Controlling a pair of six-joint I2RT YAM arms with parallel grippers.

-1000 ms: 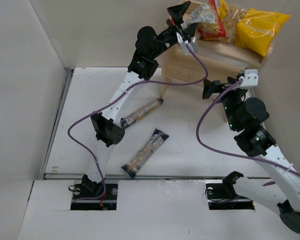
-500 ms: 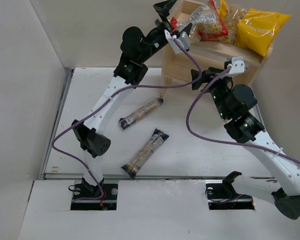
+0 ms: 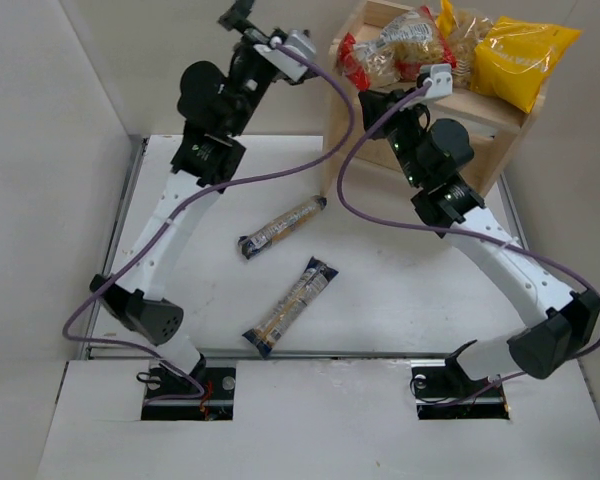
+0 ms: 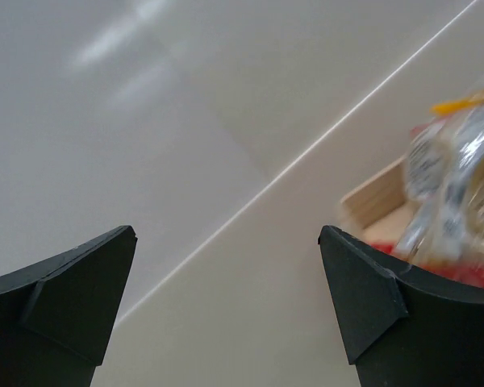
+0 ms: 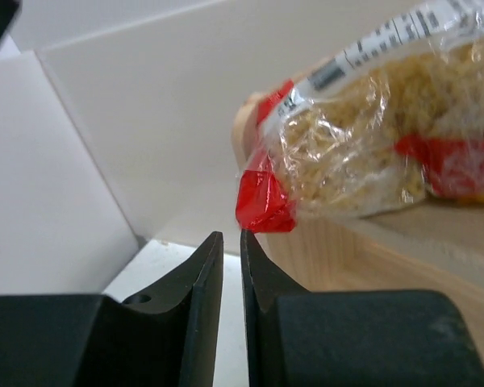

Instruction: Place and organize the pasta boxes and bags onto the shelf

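Note:
The wooden shelf (image 3: pixel 450 105) stands at the back right. On its top tier lie the clear bag with red ends (image 3: pixel 385 55) and the yellow bag (image 3: pixel 520 60). Two pasta boxes lie on the table, one (image 3: pixel 282 227) in the middle and one (image 3: pixel 292 305) nearer me. My left gripper (image 3: pixel 238 15) is open and empty, raised left of the shelf; its wrist view shows the wall and the blurred clear bag (image 4: pixel 460 177). My right gripper (image 5: pixel 231 234) is shut on nothing, its fingertips just below the clear bag's red end (image 5: pixel 262 201) at the shelf's left front (image 3: pixel 365 98).
White walls enclose the table on the left, back and right. A further clear pasta bag (image 3: pixel 462 35) lies between the two bags on the shelf. Purple cables hang from both arms over the table's middle.
My left gripper opened, let go of the clear bag and drew back up and left from the shelf. My right arm swung up to the shelf's left front and its jaws closed.

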